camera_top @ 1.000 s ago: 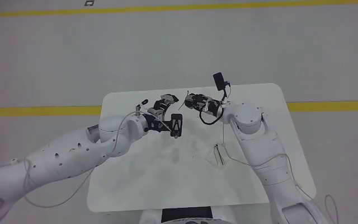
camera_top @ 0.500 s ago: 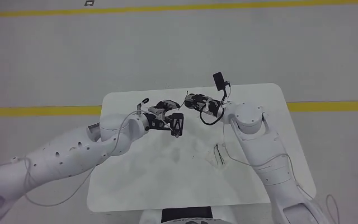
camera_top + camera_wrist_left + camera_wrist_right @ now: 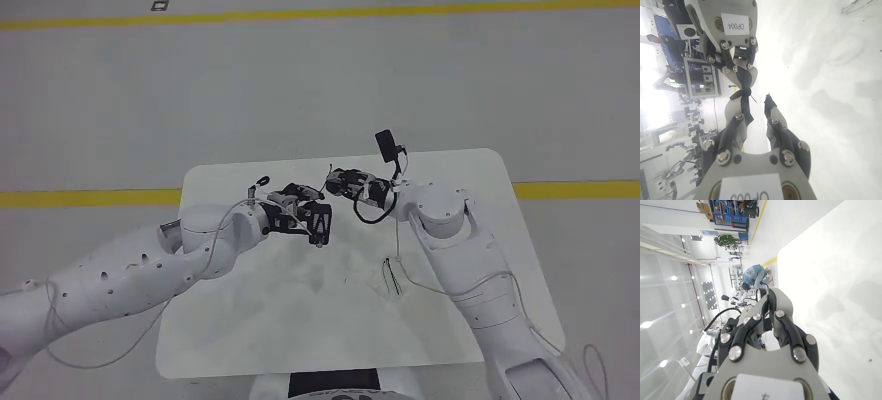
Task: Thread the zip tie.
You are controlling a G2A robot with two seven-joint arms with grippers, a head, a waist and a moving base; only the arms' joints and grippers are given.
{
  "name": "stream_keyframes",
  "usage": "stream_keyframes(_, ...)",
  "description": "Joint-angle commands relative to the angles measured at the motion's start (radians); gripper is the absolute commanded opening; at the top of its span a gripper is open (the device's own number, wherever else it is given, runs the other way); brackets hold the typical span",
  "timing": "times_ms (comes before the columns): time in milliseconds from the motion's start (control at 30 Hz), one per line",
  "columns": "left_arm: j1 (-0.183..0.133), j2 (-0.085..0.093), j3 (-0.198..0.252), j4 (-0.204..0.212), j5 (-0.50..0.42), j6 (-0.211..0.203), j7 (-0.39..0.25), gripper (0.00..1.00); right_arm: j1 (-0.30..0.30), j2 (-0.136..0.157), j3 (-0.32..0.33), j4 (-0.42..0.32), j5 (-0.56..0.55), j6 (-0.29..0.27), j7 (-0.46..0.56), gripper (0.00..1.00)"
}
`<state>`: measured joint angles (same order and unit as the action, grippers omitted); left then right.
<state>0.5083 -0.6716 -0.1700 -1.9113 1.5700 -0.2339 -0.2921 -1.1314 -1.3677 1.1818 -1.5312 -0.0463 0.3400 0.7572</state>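
Note:
Above the table's back middle my right gripper (image 3: 333,182) is shut on a thin black zip tie (image 3: 331,171). In the left wrist view that same right gripper (image 3: 747,89) pinches the zip tie (image 3: 753,98), whose head sticks out on one side and whose tail points out on the other. My left gripper (image 3: 757,97) faces it tip to tip and is open, with the tail lying in the gap between its fingers. One of its black pads (image 3: 745,106) is right against the right gripper's fingertips. In the top view the left gripper (image 3: 308,191) is just left of the right one.
A few spare zip ties (image 3: 390,275) lie on the white table (image 3: 250,320) in front of the right arm. A small dark speck (image 3: 346,280) lies near the middle. The table's back edge is close behind both grippers.
The left gripper has turned and closed in on the right gripper's fingertips. The right gripper has shifted slightly left, still holding the zip tie.

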Motion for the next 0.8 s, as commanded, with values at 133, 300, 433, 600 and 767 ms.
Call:
stream_keyframes(133, 0.0, -0.002, 0.0, 0.006, 0.0, -0.002, 0.003, 0.15, 0.003, 0.003, -0.007, -0.001, 0.006, 0.0, -0.001, 0.0)
stream_keyframes(300, -0.001, -0.005, 0.0, 0.008, 0.0, -0.002, 0.002, 0.12, 0.0, 0.007, -0.013, -0.008, 0.01, 0.0, 0.002, 0.0)
stream_keyframes(433, -0.002, -0.006, 0.0, 0.009, 0.0, -0.001, -0.003, 0.0, -0.001, 0.01, -0.015, -0.009, 0.015, 0.0, 0.003, 0.0)
stream_keyframes(600, -0.002, -0.007, 0.0, 0.008, 0.0, -0.001, -0.005, 0.0, -0.003, 0.013, -0.018, -0.012, 0.019, 0.0, 0.002, 0.0)
stream_keyframes(767, -0.002, -0.006, 0.0, 0.008, 0.0, 0.002, -0.005, 0.0, -0.004, 0.016, -0.02, -0.013, 0.024, 0.0, -0.001, 0.0)
